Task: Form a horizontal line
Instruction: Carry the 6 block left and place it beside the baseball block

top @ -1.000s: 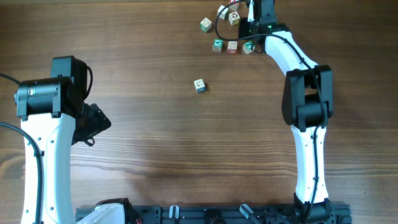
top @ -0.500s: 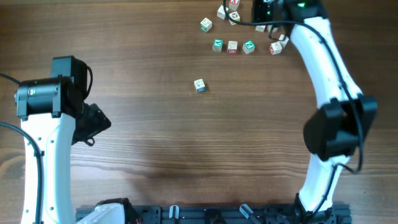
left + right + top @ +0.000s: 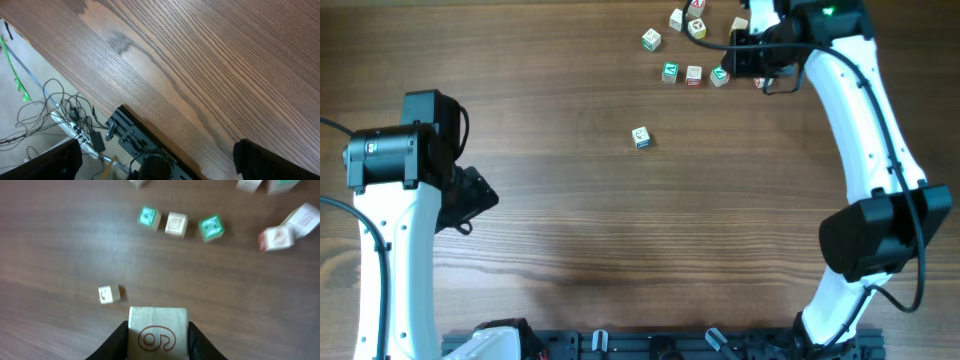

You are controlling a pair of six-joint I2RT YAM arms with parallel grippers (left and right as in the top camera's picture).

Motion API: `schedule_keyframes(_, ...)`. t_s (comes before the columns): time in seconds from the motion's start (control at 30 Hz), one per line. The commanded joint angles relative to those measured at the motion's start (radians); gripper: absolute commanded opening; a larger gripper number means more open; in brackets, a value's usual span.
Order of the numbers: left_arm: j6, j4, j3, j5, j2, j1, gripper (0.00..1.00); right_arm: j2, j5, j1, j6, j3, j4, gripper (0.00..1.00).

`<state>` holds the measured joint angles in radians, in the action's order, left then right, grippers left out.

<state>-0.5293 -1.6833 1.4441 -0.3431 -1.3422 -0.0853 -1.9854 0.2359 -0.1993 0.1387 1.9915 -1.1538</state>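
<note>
The horizontal line [image 3: 693, 75] is a row of three small cubes at the far middle of the table: green, plain, green. It also shows in the right wrist view [image 3: 175, 224]. My right gripper [image 3: 748, 55] hovers just right of the row's right end. In the right wrist view the right gripper [image 3: 158, 339] is shut on a wooden cube [image 3: 158, 320] with a red looped figure on its face. My left gripper [image 3: 160, 160] is open and empty over the table's near left edge, far from the cubes.
A single cube [image 3: 640, 138] stands apart nearer the table's middle and also shows in the right wrist view [image 3: 109, 294]. Loose cubes [image 3: 651, 40] lie behind the row. A red-faced cube [image 3: 761, 80] lies right of it. Cables hang below the table edge [image 3: 45, 110].
My right arm swung its elbow out to the right. Its gripper went to the far edge, then came back beside the row's right end. The left arm has not moved.
</note>
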Motion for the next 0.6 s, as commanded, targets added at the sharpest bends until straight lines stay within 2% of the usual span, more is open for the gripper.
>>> schedule_keyframes(0.0,-0.003,0.0,-0.006,-0.013,0.016,-0.005,1.0,0.011,0.024,-0.04,0.026,-0.121,0.058,0.21)
schedule_keyframes(0.27,-0.003,0.0,-0.006,-0.013,0.016,-0.005,1.0,0.009,-0.013,-0.081,0.25,-0.475,0.418,0.21)
schedule_keyframes(0.4,-0.003,0.0,-0.006,-0.013,0.016,-0.005,1.0,0.008,-0.009,-0.109,0.258,-0.624,0.578,0.21)
schedule_keyframes(0.57,-0.003,0.0,-0.006,-0.013,0.016,-0.005,1.0,0.005,-0.01,-0.154,0.256,-0.689,0.68,0.21)
